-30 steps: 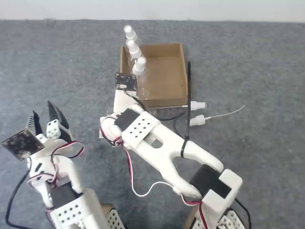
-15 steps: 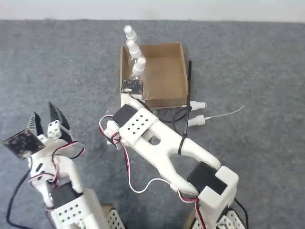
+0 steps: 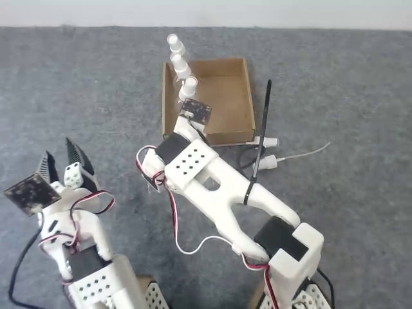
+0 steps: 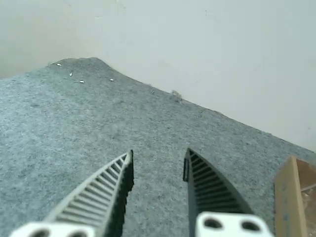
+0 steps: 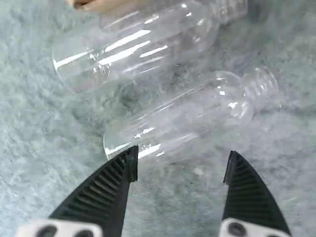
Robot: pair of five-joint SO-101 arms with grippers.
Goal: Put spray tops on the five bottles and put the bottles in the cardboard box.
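Two clear bottles without tops lie side by side on the grey carpet, the nearer bottle (image 5: 182,121) just beyond my open right gripper (image 5: 181,157) and the farther bottle (image 5: 138,44) behind it. In the high view the right arm (image 3: 193,168) stretches to the front left corner of the cardboard box (image 3: 239,96) and covers those bottles. Three bottles with white spray tops (image 3: 181,64) stand in a row at the box's left wall. Two loose spray tops (image 3: 269,151) lie right of the box's front. My left gripper (image 4: 159,153) hangs open over bare carpet at the lower left (image 3: 61,159).
A black cable tie (image 3: 261,145) sticks up from the right arm near the loose spray tops. A corner of the box (image 4: 296,197) shows beside my left gripper. A pale wall (image 4: 197,44) borders the carpet at the far side.
The right arm's wrist has swung from the left of the box's front toward the box, and its cable tie has shifted right. The left arm has kept still.
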